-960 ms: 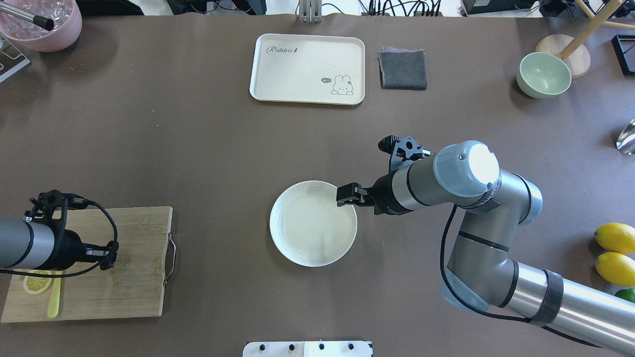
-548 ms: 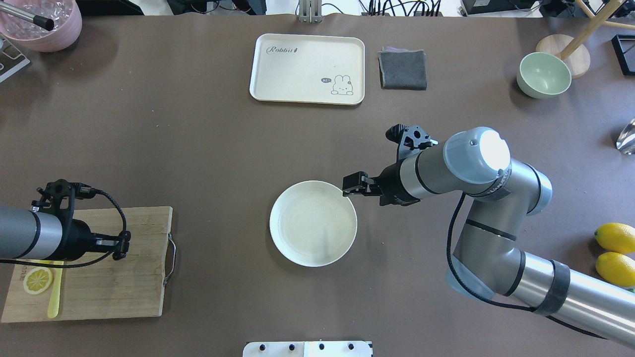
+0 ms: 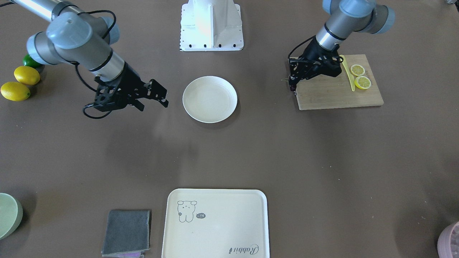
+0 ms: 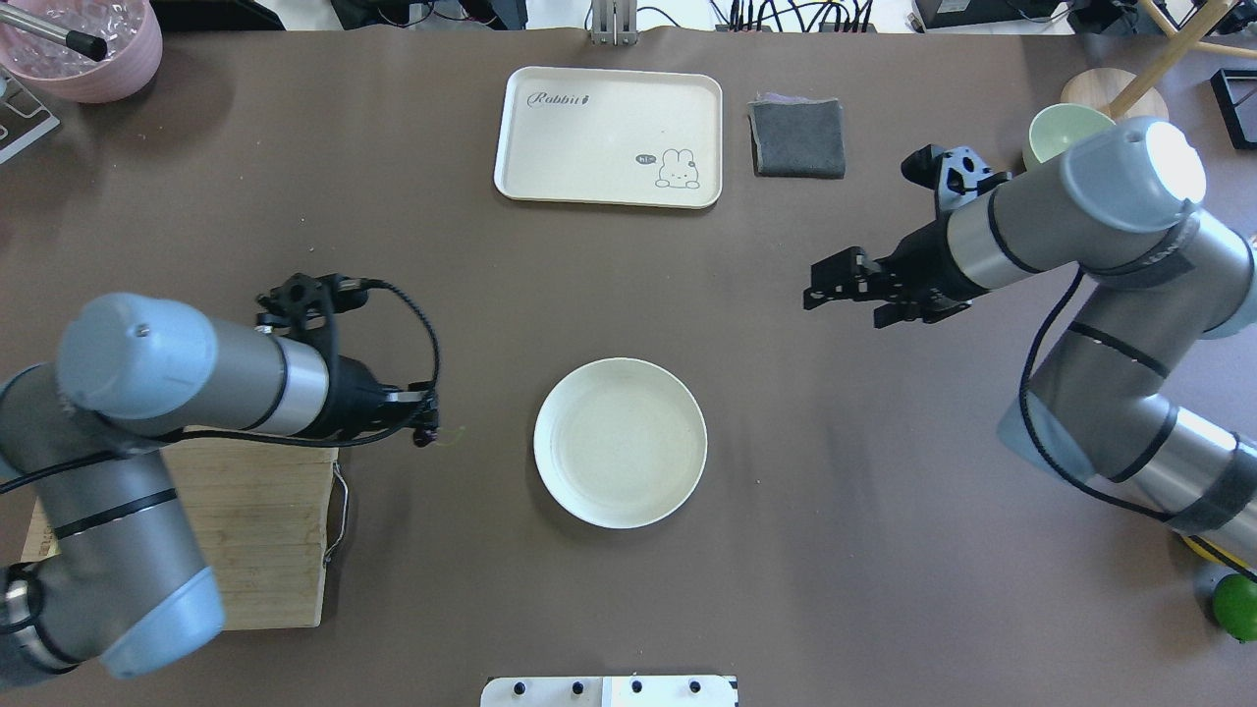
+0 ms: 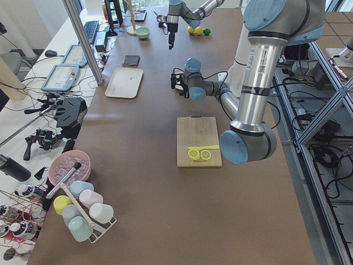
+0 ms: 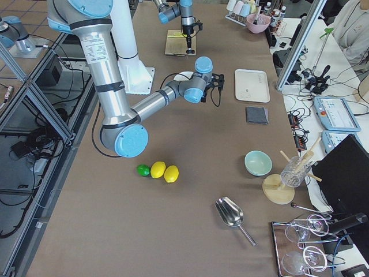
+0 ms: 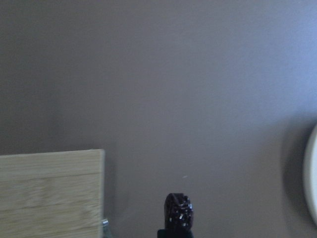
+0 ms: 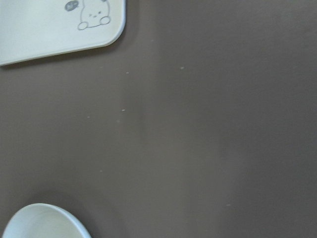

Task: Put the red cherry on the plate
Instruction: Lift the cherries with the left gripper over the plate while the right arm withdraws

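Observation:
The red cherry [image 4: 426,438] is a tiny dark maroon lump with a thin green stem, and my left gripper [image 4: 422,430] is shut on it. It hangs just past the right edge of the cutting board [image 4: 245,530], left of the plate [image 4: 620,442]. In the left wrist view the cherry [image 7: 178,212] shows at the bottom, with the plate's rim [image 7: 313,183] at the right edge. The round cream plate [image 3: 209,99] holds nothing. My right gripper [image 4: 823,287] hovers open over bare table, up and to the right of the plate, with nothing between its fingers.
Two lemon slices [image 3: 360,77] and a yellow knife [image 3: 347,71] lie on the wooden cutting board [image 3: 337,89]. At the far side are a cream rabbit tray [image 4: 609,135], a grey cloth [image 4: 797,137] and a pale green bowl [image 4: 1056,133]. Whole lemons [image 3: 21,81] sit near my right arm's base.
My left arm has swung right off the cutting board toward the plate with the cherry. My right gripper has pulled away from the plate's rim, up and to the right.

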Available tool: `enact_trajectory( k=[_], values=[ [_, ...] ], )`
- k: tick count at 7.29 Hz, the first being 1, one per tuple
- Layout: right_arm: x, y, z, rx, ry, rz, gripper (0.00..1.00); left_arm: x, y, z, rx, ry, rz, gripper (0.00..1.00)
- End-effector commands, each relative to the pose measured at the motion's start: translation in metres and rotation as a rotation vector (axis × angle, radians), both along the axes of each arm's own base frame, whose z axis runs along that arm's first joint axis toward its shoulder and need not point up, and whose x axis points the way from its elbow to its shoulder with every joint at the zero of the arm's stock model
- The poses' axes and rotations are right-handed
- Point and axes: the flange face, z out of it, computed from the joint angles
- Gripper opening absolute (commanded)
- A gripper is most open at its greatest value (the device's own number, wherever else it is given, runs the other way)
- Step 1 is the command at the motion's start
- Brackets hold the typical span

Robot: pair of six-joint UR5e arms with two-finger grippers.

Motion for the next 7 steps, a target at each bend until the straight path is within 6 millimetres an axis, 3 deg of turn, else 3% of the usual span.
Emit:
enact_trajectory(
  k=[1, 2, 3, 4, 5, 6, 7],
  values=[
    [0.082, -0.002, 0.077, 0.075, 0.063, -0.065, 1.0, 0.103, -0.015, -0.079, -0.05, 0.006, -0.054, 0.0],
    [0.115, 0.002, 0.106, 0.097, 0.09, -0.067, 1.0, 0.148, -0.023, -0.097, -0.041, -0.014, -0.078, 0.0],
    [0.141, 0.009, 0.127, 0.112, 0.098, -0.083, 1.0, 0.154, -0.023, -0.106, -0.064, -0.002, -0.086, 0.0],
    [0.151, 0.011, 0.133, 0.121, 0.095, -0.092, 1.0, 0.159, -0.017, -0.104, -0.059, -0.008, -0.074, 0.0],
    [0.149, 0.011, 0.136, 0.116, 0.097, -0.096, 1.0, 0.159, -0.017, -0.101, -0.056, -0.011, -0.072, 0.38],
    [0.15, 0.011, 0.135, 0.12, 0.097, -0.094, 1.0, 0.158, -0.016, -0.103, -0.06, -0.009, -0.074, 0.97],
    [0.155, 0.009, 0.133, 0.124, 0.096, -0.083, 1.0, 0.15, -0.018, -0.11, -0.055, 0.004, -0.076, 0.97]
  ],
)
